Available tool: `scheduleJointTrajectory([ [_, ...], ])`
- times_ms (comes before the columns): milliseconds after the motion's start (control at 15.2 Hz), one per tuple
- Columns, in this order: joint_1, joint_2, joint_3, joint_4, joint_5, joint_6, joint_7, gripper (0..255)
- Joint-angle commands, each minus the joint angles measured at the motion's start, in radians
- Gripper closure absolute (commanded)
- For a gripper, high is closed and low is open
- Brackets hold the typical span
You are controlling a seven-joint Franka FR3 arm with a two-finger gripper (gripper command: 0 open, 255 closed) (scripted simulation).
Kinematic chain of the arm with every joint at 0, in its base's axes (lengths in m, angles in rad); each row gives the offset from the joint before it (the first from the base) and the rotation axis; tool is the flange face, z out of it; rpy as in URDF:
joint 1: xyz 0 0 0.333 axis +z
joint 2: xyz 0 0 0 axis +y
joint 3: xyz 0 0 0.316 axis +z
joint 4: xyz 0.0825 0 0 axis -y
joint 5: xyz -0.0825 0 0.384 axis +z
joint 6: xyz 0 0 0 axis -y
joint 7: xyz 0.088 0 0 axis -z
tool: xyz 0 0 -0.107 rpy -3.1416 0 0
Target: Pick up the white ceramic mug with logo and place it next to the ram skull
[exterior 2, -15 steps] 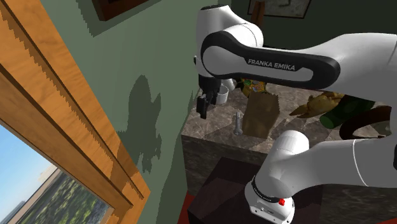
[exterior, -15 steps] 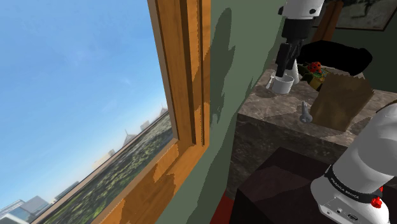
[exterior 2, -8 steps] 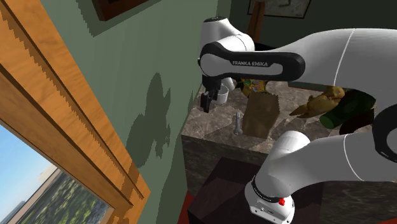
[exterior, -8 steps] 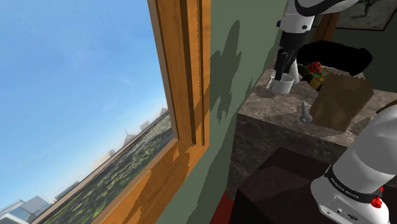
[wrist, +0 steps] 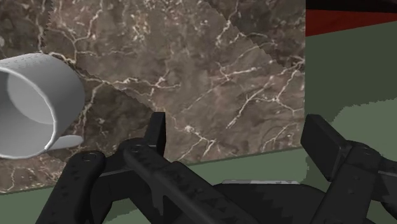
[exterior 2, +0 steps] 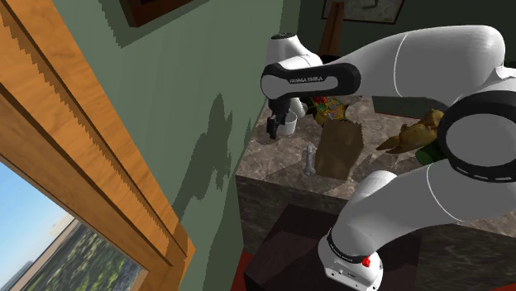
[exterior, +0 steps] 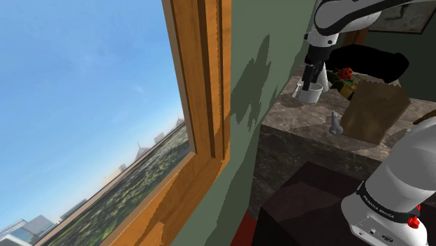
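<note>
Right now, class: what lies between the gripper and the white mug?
Only bare marbled countertop, in the wrist view; the open gripper stands clear of the mug.

On the counter [exterior: 297,117] the figurine [exterior: 336,124] stands just beside the bag [exterior: 374,110], the mug [exterior: 311,93] behind them near the wall [exterior: 258,84].

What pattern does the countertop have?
The countertop is brownish-grey, marbled with white veins, clearest in the wrist view.
</note>
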Motion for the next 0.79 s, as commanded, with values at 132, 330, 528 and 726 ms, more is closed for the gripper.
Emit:
scheduleJointTrajectory([
  [132, -0.020, 0.123, -0.060, 0.043, -0.014, 0.094, -0.074, 0],
  [330, -0.032, 0.219, -0.100, 0.088, -0.009, 0.154, -0.130, 0],
  [528, -0.044, 0.321, -0.135, 0.144, 0.011, 0.208, -0.191, 0],
  [726, -0.060, 0.426, -0.164, 0.210, 0.045, 0.253, -0.256, 0],
])
